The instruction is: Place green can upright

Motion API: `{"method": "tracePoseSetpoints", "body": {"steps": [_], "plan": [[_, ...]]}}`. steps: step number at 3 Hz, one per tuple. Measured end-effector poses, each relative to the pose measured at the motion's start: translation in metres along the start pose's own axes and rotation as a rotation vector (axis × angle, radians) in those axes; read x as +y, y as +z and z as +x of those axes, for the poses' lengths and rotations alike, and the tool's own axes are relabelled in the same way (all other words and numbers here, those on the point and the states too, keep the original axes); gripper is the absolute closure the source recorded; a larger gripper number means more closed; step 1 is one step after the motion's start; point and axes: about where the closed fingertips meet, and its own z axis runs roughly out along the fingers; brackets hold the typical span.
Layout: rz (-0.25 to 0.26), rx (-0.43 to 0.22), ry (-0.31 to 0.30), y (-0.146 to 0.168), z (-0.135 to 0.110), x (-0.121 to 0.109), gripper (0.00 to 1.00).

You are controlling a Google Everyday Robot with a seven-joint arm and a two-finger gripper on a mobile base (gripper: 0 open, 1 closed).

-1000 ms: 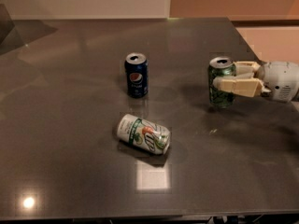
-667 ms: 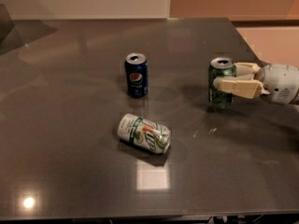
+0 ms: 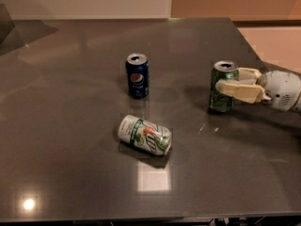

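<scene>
The gripper (image 3: 229,80) came in from 3 o'clock, at the right side of the table. Its round white wrist was smooth, like plastic. Its two fingers (image 3: 242,91) were flat, blocky and cream in color. They were closed around the green can (image 3: 219,101), one across the front and one behind it near the top.

The green can stood upright on the table, at 3 o'clock from the middle. It was a dark green metal tube with pale, curly marks on its side. Its top was a shiny silver ring with an opening in it.

At 9 o'clock from the green can, well apart, a dark blue Pepsi can (image 3: 138,76) stood upright, and it had a silver top too. At 8 o'clock from the green can, a white can (image 3: 145,134) with a green and red logo lay on its side.

The table (image 3: 70,140) was dark gray, flat and smooth. It was shiny and showed bright spots of light.
</scene>
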Motion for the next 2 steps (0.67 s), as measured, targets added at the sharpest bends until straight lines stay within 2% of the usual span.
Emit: {"method": "tracePoseSetpoints", "body": {"steps": [1, 2], "plan": [[0.000, -0.009, -0.008, -0.0008, 0.0037, 0.0013, 0.84], [-0.016, -0.018, -0.035, 0.0004, 0.0062, 0.0039, 0.61]]}}
